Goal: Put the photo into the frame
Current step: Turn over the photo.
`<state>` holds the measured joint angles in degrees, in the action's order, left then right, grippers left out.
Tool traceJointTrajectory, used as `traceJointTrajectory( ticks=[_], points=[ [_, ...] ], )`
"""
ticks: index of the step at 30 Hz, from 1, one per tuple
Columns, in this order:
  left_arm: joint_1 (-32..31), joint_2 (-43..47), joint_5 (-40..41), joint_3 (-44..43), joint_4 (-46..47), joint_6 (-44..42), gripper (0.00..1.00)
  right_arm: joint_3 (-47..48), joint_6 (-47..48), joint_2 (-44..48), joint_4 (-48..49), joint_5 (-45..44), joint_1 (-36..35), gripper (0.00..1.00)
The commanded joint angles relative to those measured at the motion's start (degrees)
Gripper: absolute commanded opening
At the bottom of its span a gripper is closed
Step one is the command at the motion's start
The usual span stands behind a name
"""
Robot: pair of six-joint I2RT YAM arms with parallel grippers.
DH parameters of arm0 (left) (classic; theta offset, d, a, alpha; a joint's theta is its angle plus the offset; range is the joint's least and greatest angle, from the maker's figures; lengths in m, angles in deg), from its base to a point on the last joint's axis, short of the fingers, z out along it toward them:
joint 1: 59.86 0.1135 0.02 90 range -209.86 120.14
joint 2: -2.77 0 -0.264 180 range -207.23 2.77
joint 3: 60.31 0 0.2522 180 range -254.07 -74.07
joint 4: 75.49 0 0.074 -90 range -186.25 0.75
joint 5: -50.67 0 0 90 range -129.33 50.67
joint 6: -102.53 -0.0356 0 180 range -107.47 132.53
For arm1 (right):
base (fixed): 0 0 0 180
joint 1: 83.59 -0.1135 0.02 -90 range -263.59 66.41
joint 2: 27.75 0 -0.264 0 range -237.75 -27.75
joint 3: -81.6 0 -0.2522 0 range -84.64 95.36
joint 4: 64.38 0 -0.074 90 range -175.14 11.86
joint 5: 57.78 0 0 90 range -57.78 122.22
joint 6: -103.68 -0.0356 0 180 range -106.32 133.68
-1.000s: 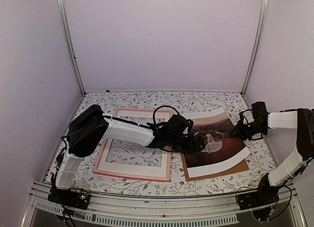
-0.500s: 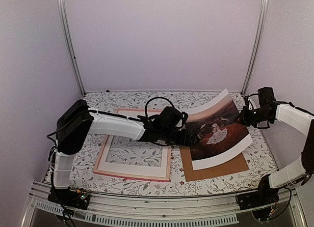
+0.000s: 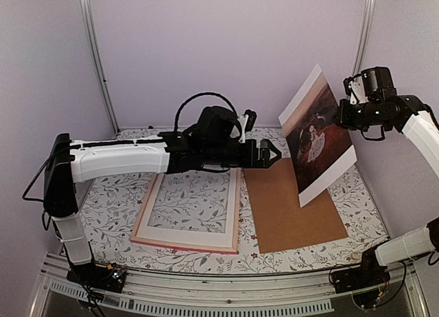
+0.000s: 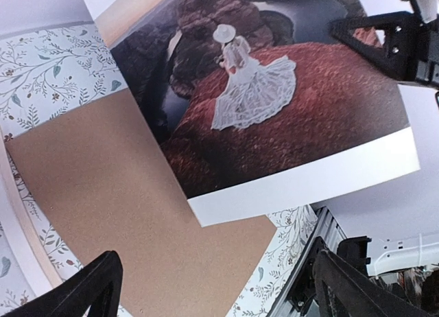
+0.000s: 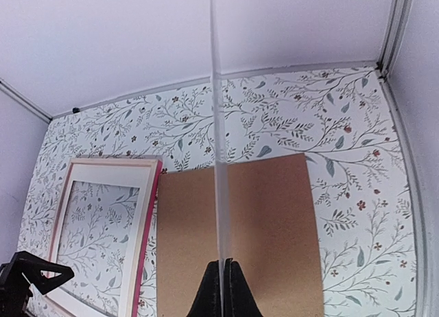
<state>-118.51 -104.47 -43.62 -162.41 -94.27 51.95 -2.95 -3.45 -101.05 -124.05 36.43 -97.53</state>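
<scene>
Top, left-wrist and right-wrist views of the patterned tabletop (image 3: 113,202). The right gripper (image 3: 341,116) is holding the rectangular dark print, a reddish-brown and black photo with a pale figure in a white dress at its middle (image 3: 317,135), in the air above the far right part of the tabletop. Its two fingers are pressing together on one edge of the sheet; in the right-wrist view the photo (image 5: 216,125) is showing edge-on as a thin pale line rising from the closed fingertips (image 5: 221,272). The sheet is standing nearly upright, tilted, with a white band along its lower edge. Whether its lowest corner is touching anything cannot be told.

The left gripper (image 3: 274,154) is hovering just left of the photo, over the far edge of a plain brown hardboard backing (image 3: 295,207), with its black fingers (image 4: 92,293) spread wide apart and gripping nothing.

The large thin-edged pink rectangular picture frame (image 3: 185,244) is lying flat at the left-centre of the tabletop, towards the near edge, with a white windowed mat board (image 3: 195,232) sitting inside it. The backing is lying flat just beside the frame's right edge.
</scene>
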Motion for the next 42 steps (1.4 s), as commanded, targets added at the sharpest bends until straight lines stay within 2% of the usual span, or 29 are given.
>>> traceJointTrajectory(
  ticks=[1, 9, 15, 23, 28, 35, 42],
  points=[
    [1.04, 2.71, -0.77, 2.88, -0.03, 0.61, 1.0, 6.66, -0.31, -1.59, -9.16, -13.92, -3.88, 0.0],
    [6.01, 8.94, -8.49, 14.8, 12.95, 8.81, 1.0, 12.78, -3.2, -8.33, -15.48, -25.54, -15.95, 0.01],
    [8.68, 12.27, -8.41, 16.78, 10.53, 10.84, 1.0, 18.65, -6.74, -15.73, -21.66, -30.96, -24.55, 0.05],
    [10.27, 15.74, -4.55, 18.82, 8.92, 13.63, 1.0, 19.04, -8.76, -23.66, -17.34, -24.07, -31.37, 0.09],
    [10.84, 17.32, -3.52, 22.84, 13.61, 17.27, 1.0, 18.6, -8.97, -25.34, -13.07, -19.25, -33.61, 0.11],
    [10.97, 13.97, -5.63, 23.47, 17.92, 21.84, 1.0, 17.65, -9.72, -26.63, -11.12, -17.93, -34.85, 0.12],
    [11.18, 9.87, -5.26, 24.49, 20.27, 24.04, 0.99, 10.73, -10.44, -25.48, -6.64, -17.98, -34.79, 0.09]
  ],
)
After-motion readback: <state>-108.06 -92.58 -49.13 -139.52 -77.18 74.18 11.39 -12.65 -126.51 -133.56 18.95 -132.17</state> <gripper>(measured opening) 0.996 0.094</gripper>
